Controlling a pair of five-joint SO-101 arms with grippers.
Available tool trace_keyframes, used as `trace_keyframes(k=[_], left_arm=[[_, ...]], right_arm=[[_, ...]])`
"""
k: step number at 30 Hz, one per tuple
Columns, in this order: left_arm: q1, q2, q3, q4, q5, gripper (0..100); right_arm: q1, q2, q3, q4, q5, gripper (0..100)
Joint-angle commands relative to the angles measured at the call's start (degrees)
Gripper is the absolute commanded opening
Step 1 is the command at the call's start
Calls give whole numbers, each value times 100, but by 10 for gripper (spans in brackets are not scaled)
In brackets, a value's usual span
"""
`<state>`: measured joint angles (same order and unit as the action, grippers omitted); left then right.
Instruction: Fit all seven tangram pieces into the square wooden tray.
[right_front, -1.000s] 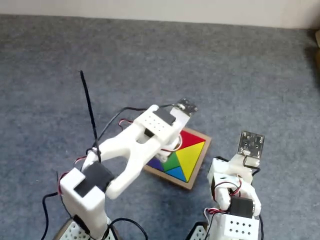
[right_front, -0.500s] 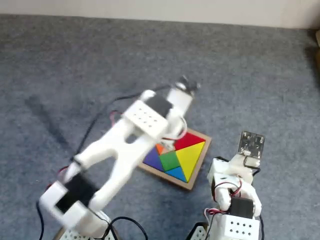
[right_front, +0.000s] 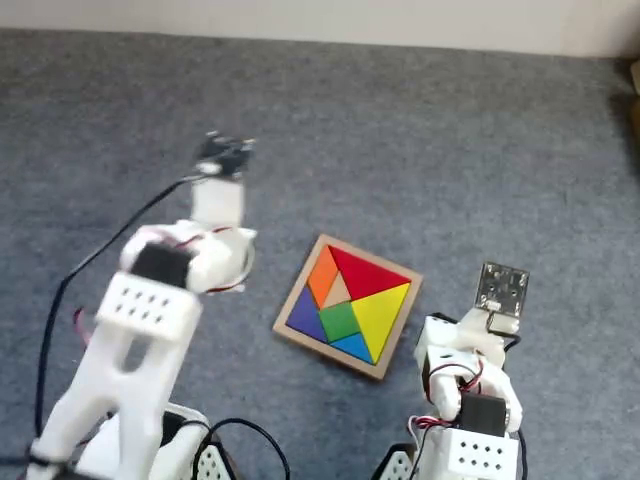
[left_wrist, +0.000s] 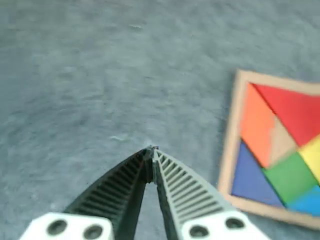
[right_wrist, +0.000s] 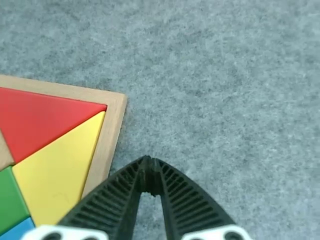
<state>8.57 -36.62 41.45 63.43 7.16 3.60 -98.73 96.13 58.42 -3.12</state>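
Tangram tray (left_wrist: 232, 145) sits on the grey carpet (right_front: 450, 150) between the two arms, nearer the right one. It looks nearly or fully packed. You can count six coloured pieces seated:
- red triangle (right_front: 365, 275)
- yellow triangle (right_front: 383, 308)
- orange piece (right_front: 322, 278)
- blue-violet triangle (right_front: 303, 315)
- green square (right_front: 340, 320)
- light-blue triangle (right_front: 352, 347)

The tan patch (right_front: 338, 293) in the middle is either a plain-wood seventh piece or bare tray floor, and you can't tell which from these views. No loose piece lies on the carpet in any view, so my read is that the task is done or one piece short. Check that patch before you call it.

The left gripper (left_wrist: 151, 152) has its fingers pressed together on nothing, over bare carpet just beside the tray's edge. The right gripper (right_wrist: 148, 167) is the same, closed and empty, hanging over carpet just off the corner by the red and yellow triangles.

Versus a second ago:
- The left arm was stretched across the tray and hid half of it. It has swung off to its own side, so the whole tray is exposed.
- The right arm hasn't moved.
- The tray hasn't shifted.
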Motion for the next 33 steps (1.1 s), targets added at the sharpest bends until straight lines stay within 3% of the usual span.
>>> trace_keyframes(k=[1, 12, 24, 33], left_arm=[[-822, -1103, 1156, -835, -62, 5], [-1956, -2571, 3108, -1749, -466, 7], [-1991, -3952, 4488, -1758, -457, 7], [-1991, -6079, 5622, -1705, -466, 6]], right_arm=[[48, -66, 567, 4, 0, 4], [40, -66, 567, -13, 0, 4], [40, -66, 567, 4, 0, 4], [57, -22, 576, 22, -9, 4]])
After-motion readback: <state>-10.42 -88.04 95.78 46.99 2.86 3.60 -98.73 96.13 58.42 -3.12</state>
